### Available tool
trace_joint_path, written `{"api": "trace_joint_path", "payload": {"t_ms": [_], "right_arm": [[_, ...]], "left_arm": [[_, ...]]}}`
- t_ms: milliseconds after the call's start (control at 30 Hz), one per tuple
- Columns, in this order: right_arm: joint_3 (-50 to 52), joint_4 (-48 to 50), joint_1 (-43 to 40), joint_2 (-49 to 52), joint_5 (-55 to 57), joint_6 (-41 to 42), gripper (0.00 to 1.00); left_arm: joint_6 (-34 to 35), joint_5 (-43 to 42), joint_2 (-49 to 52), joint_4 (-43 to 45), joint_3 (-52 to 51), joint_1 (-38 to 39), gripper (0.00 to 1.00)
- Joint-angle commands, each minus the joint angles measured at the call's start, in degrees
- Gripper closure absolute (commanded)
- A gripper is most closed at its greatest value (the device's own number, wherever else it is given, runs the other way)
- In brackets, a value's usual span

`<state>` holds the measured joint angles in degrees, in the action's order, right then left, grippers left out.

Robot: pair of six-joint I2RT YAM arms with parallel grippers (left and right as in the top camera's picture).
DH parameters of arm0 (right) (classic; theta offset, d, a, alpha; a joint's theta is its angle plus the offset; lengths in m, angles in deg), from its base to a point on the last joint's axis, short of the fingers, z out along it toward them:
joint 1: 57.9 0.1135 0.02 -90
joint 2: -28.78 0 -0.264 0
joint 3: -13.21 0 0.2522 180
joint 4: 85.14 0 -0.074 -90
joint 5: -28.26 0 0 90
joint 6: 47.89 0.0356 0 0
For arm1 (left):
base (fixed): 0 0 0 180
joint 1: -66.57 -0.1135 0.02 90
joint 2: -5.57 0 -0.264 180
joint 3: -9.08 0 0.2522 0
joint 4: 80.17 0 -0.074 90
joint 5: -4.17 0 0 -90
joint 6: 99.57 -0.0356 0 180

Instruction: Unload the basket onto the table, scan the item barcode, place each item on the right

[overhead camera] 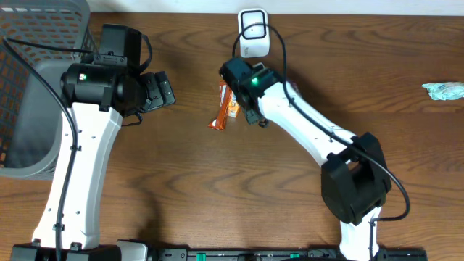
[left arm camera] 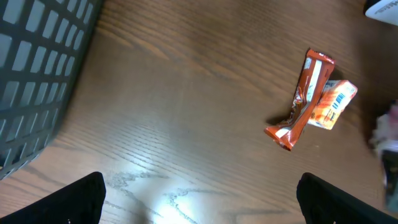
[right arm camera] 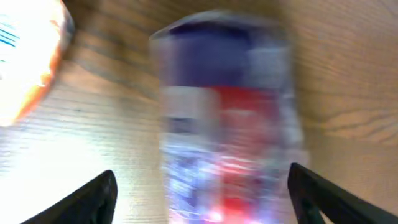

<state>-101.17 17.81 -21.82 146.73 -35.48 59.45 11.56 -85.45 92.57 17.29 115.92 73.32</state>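
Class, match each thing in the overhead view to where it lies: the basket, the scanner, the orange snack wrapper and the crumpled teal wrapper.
Things:
1. grey basket
2. white scanner
3. orange snack wrapper
4. crumpled teal wrapper

Places in the overhead view:
A. right edge
B. top left corner
C. top edge, middle
D. near the centre

Pairs: 1-B, 2-C, 3-D, 4-A

overhead: even, sharp | left wrist: glare on tabletop point(left arm camera: 168, 202) at 6 o'clock | right wrist: packet point(right arm camera: 227, 118) heavily blurred
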Motion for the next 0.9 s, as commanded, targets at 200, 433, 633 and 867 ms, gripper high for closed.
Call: {"api": "trace_joint_path", "payload": {"t_ms": [200,433,633,867], "right_arm": [[-16.22,-7.93,-8.0,-0.66,-11.04,-0.31,0.01],[-12.98,-8.46,-18.36,-0.61,-28.46,-8.17,0.02],[-3.21,-3.19,-26.16,-0.59,-46.47,-15.52,0.07],[8.04,4.2,-30.16,-0.59,-59.43,-18.62,0.15]], "left_arm": [[-0.31,0.52,-0.52,-0.2,-0.02,-0.2,0.02],[-0.31,0.52,-0.52,-0.2,-0.02,-0.2,0.02],[-0.31,0.52,-0.52,-0.2,-0.02,-0.2,0.02],[-0.31,0.52,-0.52,-0.2,-0.02,-0.2,0.02]]}}
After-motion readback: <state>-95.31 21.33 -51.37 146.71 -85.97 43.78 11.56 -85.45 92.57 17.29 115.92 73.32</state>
